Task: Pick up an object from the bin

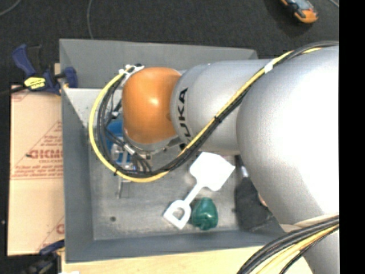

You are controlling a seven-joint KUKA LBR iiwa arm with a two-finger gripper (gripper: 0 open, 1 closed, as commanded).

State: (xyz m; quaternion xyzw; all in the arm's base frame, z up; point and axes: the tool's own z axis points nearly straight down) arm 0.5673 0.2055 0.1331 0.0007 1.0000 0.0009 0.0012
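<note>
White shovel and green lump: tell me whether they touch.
Touching. The camera view shows the green lump lying against the white shovel's handle, with no gap.

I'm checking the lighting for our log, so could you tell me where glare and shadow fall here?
Camera view: a bright sheen sits on the orange cover and the silver arm; the arm shades the bin floor beneath its wrist; the white scoop and green lump lie evenly lit.

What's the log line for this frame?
gripper: low over grey metal bin, left side | nearest: white plastic toy shovel, green rounded lump | held: cannot tell
</note>
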